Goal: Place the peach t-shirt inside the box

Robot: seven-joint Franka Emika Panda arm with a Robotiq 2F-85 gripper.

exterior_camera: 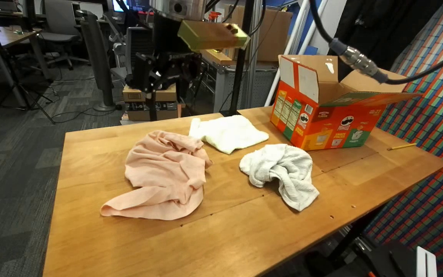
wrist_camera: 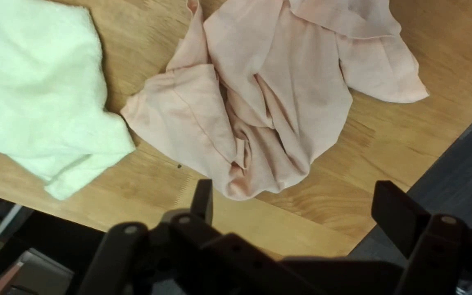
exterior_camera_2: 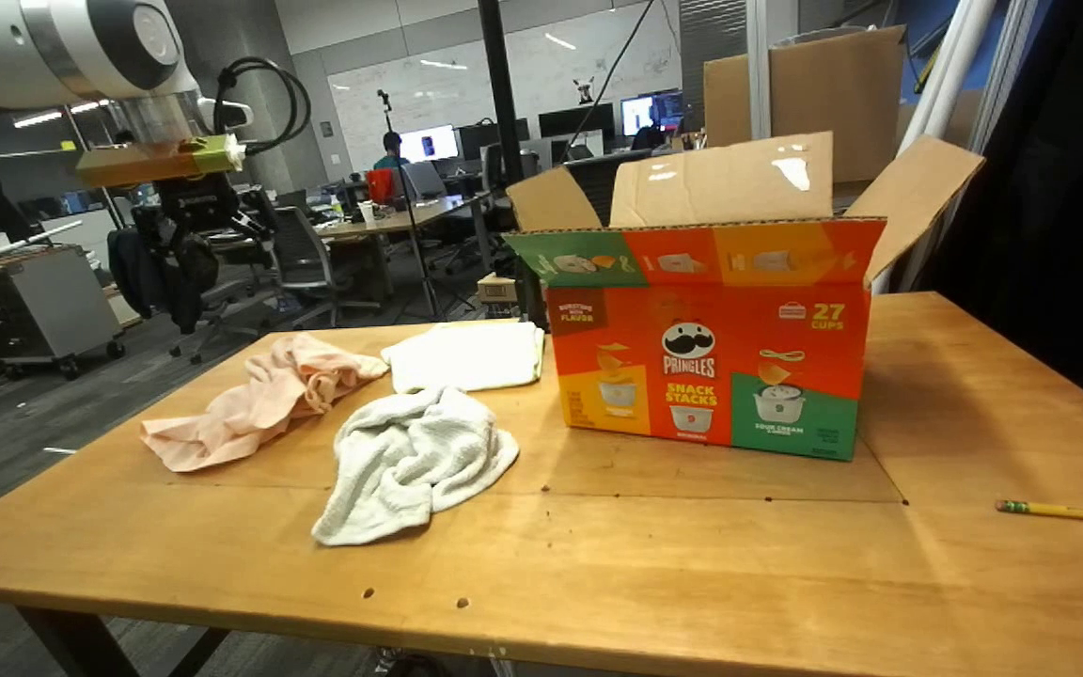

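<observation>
The peach t-shirt (exterior_camera: 167, 173) lies crumpled on the wooden table, at the left in both exterior views (exterior_camera_2: 264, 400). In the wrist view the peach t-shirt (wrist_camera: 285, 90) fills the upper middle, with its lower edge just beyond the fingertips. The box (exterior_camera: 333, 115) is an orange-red Pringles carton with its top flaps open. It stands upright on the table, also in an exterior view (exterior_camera_2: 706, 362); its inside floor is hidden. My gripper (exterior_camera: 167, 98) is open and empty, raised above the table's far edge behind the t-shirt. Its fingers are wide apart in the wrist view (wrist_camera: 293, 186).
A white cloth (exterior_camera: 229, 132) lies beside the t-shirt, and a crumpled grey-white towel (exterior_camera: 283, 173) lies nearer the front, between t-shirt and box. A yellow pencil (exterior_camera_2: 1068, 511) lies on the table (exterior_camera_2: 654, 574) past the box. The box flaps (exterior_camera_2: 922, 202) stick outward.
</observation>
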